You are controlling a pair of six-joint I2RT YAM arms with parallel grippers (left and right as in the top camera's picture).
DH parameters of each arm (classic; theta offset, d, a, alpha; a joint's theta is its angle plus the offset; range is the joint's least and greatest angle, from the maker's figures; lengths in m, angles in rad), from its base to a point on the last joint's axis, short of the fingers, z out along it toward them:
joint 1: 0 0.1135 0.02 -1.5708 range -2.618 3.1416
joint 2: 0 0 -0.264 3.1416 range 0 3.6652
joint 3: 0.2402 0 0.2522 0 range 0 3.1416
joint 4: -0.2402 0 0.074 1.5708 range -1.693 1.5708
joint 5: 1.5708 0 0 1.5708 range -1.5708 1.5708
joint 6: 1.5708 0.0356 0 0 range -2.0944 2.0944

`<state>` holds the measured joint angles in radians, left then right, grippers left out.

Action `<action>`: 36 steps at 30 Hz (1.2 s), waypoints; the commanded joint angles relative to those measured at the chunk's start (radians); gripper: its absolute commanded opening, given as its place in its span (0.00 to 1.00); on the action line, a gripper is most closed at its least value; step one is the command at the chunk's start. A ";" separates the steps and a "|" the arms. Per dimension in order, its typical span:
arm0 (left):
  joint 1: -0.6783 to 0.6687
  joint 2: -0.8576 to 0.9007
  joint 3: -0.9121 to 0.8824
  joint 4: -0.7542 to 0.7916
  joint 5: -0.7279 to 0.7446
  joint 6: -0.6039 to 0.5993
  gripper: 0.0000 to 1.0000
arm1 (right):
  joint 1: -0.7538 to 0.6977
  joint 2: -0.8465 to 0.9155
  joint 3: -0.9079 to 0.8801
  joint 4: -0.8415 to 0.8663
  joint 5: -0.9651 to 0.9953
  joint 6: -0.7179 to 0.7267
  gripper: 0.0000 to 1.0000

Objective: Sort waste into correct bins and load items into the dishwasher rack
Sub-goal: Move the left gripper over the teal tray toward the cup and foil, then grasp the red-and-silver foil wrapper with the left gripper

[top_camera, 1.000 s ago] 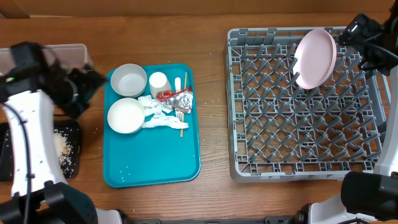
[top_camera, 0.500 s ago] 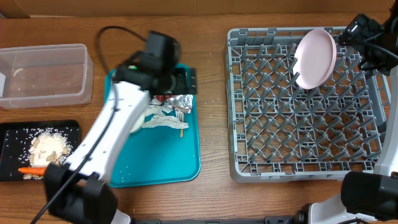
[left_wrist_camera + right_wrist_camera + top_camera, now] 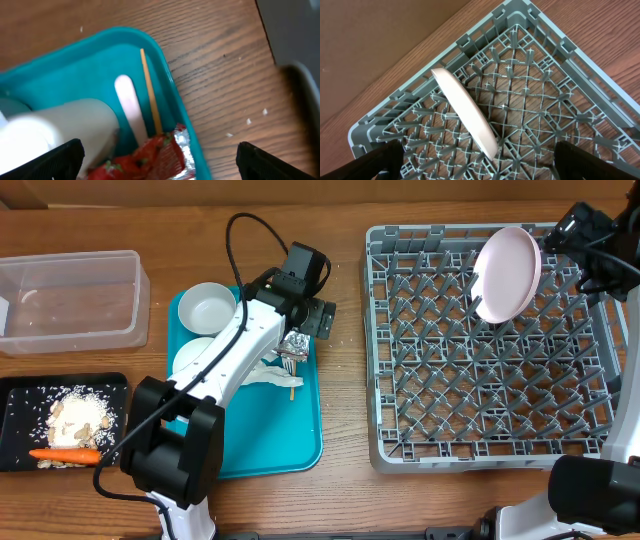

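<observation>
Left pincer spread wide over foil on tray; right pincer wide, near plate in rack.

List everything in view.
rack: one, grey, right side
plate: one, pink, on edge in rack
teal tray: one, centre-left
bowls: two, white, teal tray
cup: one, white, teal tray
fork: one, white, teal tray
stick: one, wooden, teal tray
foil wrapper: one, silver-red, teal tray
napkins: count unclear, white, teal tray
tub: one, clear, far left
black tray: one, near left
carrot: one, orange, black tray
rice scraps: pile, beige, black tray
left gripper: open, black, over teal tray
right gripper: open, black, near plate
</observation>
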<state>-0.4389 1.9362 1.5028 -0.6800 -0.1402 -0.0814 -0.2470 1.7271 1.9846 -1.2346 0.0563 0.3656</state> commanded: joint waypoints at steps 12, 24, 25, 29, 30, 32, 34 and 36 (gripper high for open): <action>0.000 0.024 -0.002 -0.012 0.035 0.525 0.95 | 0.002 -0.008 0.012 0.002 0.003 0.002 1.00; -0.001 0.084 -0.002 -0.056 -0.079 0.651 0.90 | 0.002 -0.008 0.012 0.002 0.003 0.002 1.00; -0.002 0.085 -0.002 -0.052 -0.075 0.651 0.89 | 0.002 -0.008 0.012 0.002 0.003 0.002 1.00; -0.002 0.089 -0.002 -0.048 -0.071 0.651 0.82 | 0.002 -0.008 0.012 0.002 0.003 0.002 1.00; -0.002 0.090 -0.002 -0.048 -0.072 0.651 0.78 | 0.002 -0.008 0.012 0.002 0.003 0.002 1.00; -0.002 0.093 -0.002 -0.049 -0.072 0.651 0.68 | 0.002 -0.008 0.012 0.002 0.003 0.002 1.00; -0.002 0.098 -0.002 -0.050 -0.072 0.651 0.62 | 0.002 -0.008 0.012 0.002 0.003 0.002 1.00; -0.002 0.101 -0.002 -0.052 -0.071 0.651 0.57 | 0.002 -0.008 0.012 0.002 0.003 0.002 1.00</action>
<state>-0.4389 2.0132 1.5009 -0.7326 -0.2043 0.5579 -0.2470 1.7271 1.9846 -1.2343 0.0559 0.3656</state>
